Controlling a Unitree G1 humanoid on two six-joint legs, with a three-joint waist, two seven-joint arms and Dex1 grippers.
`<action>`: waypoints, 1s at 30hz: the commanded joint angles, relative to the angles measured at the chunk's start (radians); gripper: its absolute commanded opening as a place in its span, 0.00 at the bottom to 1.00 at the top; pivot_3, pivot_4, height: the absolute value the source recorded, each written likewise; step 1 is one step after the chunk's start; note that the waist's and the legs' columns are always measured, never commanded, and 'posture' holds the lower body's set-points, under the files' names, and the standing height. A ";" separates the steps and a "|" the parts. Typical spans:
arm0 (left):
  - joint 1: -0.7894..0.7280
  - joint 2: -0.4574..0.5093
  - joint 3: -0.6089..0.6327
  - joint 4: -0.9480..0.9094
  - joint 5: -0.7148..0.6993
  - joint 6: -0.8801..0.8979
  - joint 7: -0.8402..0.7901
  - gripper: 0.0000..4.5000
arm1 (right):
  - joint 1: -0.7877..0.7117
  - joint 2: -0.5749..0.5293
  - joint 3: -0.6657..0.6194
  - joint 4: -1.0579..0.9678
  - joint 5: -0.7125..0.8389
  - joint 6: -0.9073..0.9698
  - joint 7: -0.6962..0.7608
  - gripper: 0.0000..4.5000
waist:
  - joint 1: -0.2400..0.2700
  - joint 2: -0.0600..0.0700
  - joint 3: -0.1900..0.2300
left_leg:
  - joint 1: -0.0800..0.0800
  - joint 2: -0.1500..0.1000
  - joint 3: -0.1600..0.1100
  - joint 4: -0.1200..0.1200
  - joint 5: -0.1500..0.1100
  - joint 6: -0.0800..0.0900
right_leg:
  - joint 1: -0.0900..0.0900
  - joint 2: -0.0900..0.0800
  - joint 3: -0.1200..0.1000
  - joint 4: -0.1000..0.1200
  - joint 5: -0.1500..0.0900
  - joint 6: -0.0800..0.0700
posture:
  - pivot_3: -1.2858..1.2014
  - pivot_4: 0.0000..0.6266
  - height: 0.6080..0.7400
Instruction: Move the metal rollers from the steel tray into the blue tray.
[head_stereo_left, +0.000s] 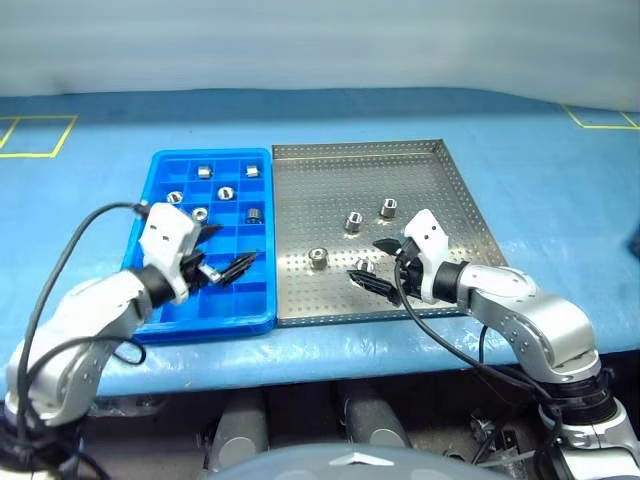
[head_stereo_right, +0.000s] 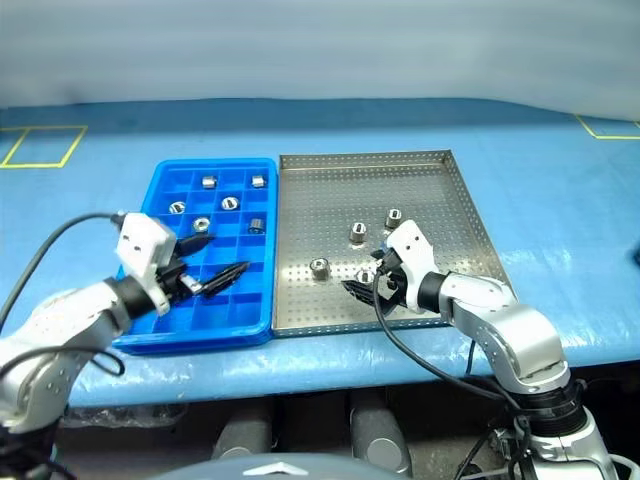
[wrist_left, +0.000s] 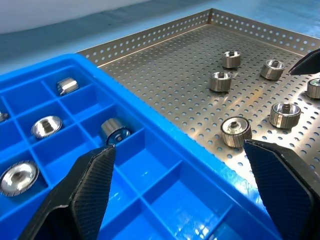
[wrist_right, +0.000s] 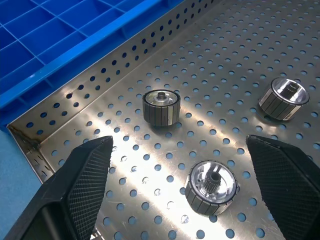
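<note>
Colours were pretty simple here. The bright blue plastic grid tray (head_stereo_left: 160, 300) sat on a lighter blue table cover (head_stereo_left: 560, 190) that had yellow tape outlines (head_stereo_left: 38, 135) near the far corners. The silver steel tray (head_stereo_left: 440, 150) was dotted all over with rows of small dark holes, rim included. The small shiny silver metal rollers (wrist_right: 160, 106) had dark grooved stripes round their sides. Both grippers had black fingers (wrist_left: 90, 185) with a fine cross-hatch texture, on white and silver-grey arms trailing black cables (head_stereo_left: 60, 265).
</note>
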 joint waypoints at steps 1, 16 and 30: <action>-0.156 0.026 -0.121 0.104 0.031 0.014 -0.091 0.99 | -0.006 0.008 0.004 -0.022 -0.008 -0.033 0.006 1.00 | -0.001 0.000 0.000 | 0.000 0.000 0.000 0.000 0.000 0.000 | 0.000 0.000 0.000 0.000 0.000 0.000 | 0.53 0.24 1.00; -0.571 -0.150 -0.486 0.664 0.253 -0.106 -0.377 0.99 | 0.064 0.072 0.055 -0.056 -0.067 -0.140 -0.012 1.00 | -0.022 0.000 0.000 | -0.001 0.000 -0.001 -0.001 0.000 0.000 | -0.001 0.001 0.000 0.001 0.000 0.000 | 0.49 0.24 1.00; -0.667 -0.220 -0.631 0.878 0.449 -0.145 -0.519 0.86 | 0.093 0.100 0.056 -0.061 -0.084 -0.165 -0.025 1.00 | -0.063 0.000 0.000 | -0.001 0.000 -0.001 0.000 0.000 0.000 | 0.000 0.001 0.001 0.002 0.001 0.001 | 0.47 0.24 1.00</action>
